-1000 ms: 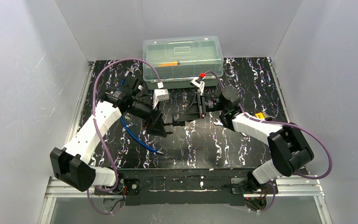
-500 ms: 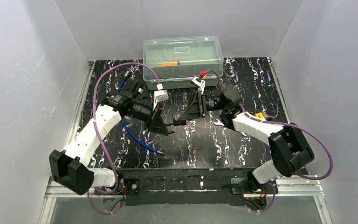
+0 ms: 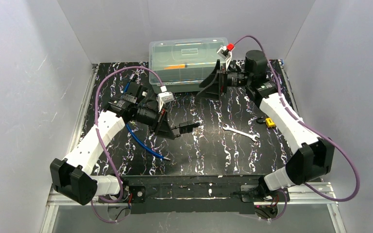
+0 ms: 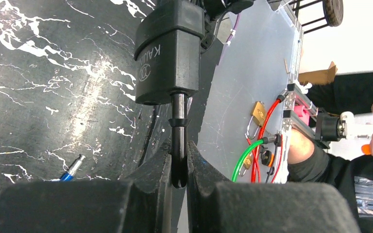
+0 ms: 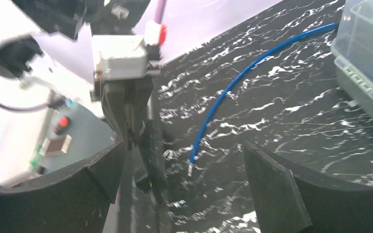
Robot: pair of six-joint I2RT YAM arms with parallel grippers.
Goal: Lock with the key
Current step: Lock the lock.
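My left gripper (image 3: 177, 130) is shut on the shackle of a black padlock (image 3: 188, 127) and holds it well above the table's middle. In the left wrist view the padlock body (image 4: 167, 53) stands out beyond my left gripper (image 4: 178, 162), its black shackle pinched between the jaws. My right gripper (image 3: 200, 91) hangs open at the back, in front of the clear box, with nothing in it. My right gripper (image 5: 183, 148) is wide open in its own wrist view. A little yellow padlock lies on the table at the right.
A silver wrench (image 3: 241, 132) lies right of centre. A blue cable (image 3: 143, 144) trails under my left arm and shows as the blue cable (image 5: 233, 92) from the right wrist. A clear lidded plastic box (image 3: 190, 58) stands at the back edge. White walls close in three sides.
My left gripper has shut on the padlock's shackle. My right gripper has opened, left the padlock and swung up and back to the box at the rear right.
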